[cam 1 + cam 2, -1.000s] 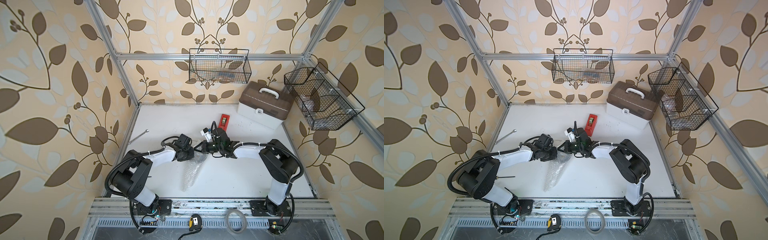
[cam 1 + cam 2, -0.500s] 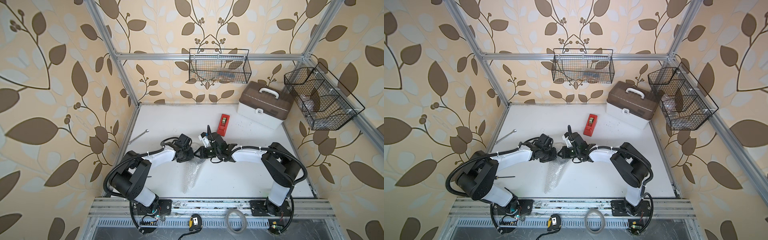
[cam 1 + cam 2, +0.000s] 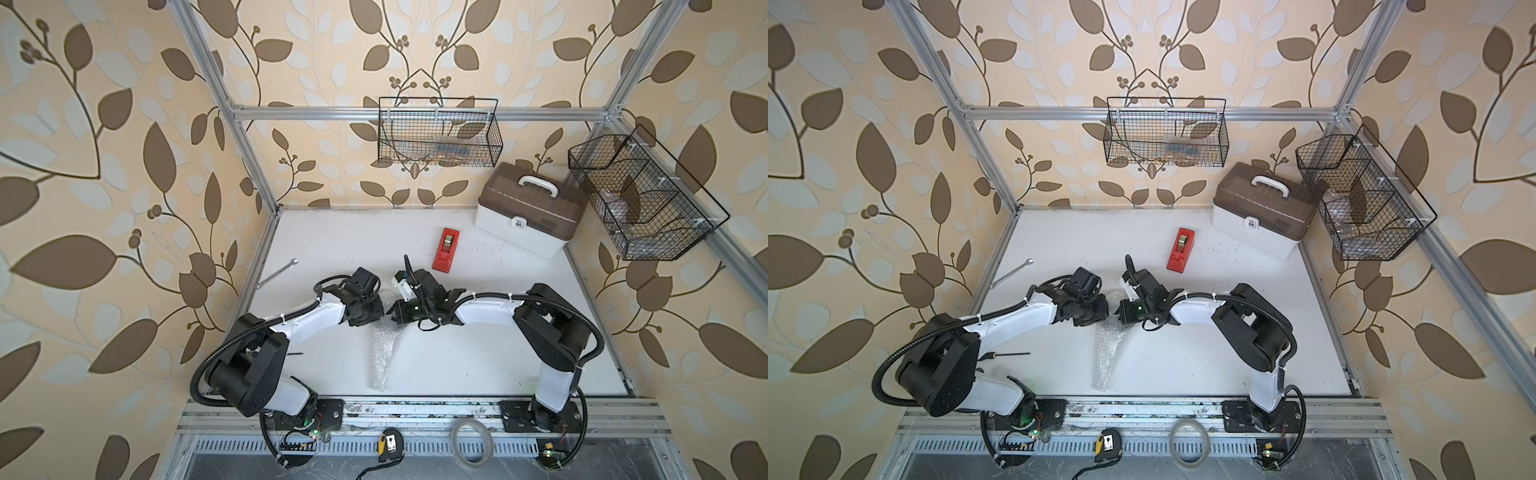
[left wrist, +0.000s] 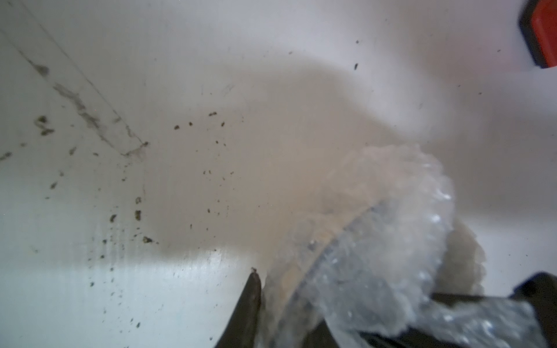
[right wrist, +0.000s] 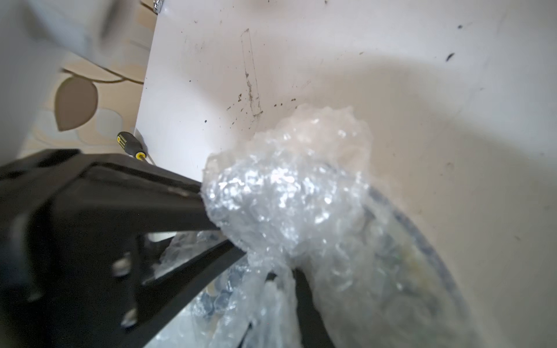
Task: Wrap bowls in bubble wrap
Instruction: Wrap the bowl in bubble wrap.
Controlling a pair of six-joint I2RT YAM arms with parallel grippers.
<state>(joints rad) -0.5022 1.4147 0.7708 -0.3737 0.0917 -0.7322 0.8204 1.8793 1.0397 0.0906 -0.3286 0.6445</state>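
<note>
The bubble wrap (image 3: 382,353) is bunched between my two grippers at mid-table, and a long tail of it trails toward the front edge (image 3: 1105,357). The bowl shows only as a clear curved rim under the wrap (image 4: 346,235) (image 5: 401,217). My left gripper (image 3: 376,311) (image 4: 289,301) has its dark fingers on either side of the wrapped rim and is opening. Facing it, my right gripper (image 3: 395,312) (image 5: 280,289) is slightly open around a crumpled fold of wrap. The two grippers nearly touch.
A red tape dispenser (image 3: 445,249) lies behind the grippers. A brown-lidded toolbox (image 3: 530,208) stands at the back right. A wrench (image 3: 276,274) and a screwdriver (image 3: 1009,354) lie at the left. Wire baskets (image 3: 438,137) hang on the walls. A tape ring (image 3: 473,442) and a tape measure (image 3: 388,442) lie beyond the front rail.
My right gripper has moved down and a little forward with the wrap. The left arm's elbow has swung out to the left and front, but its gripper has hardly moved.
</note>
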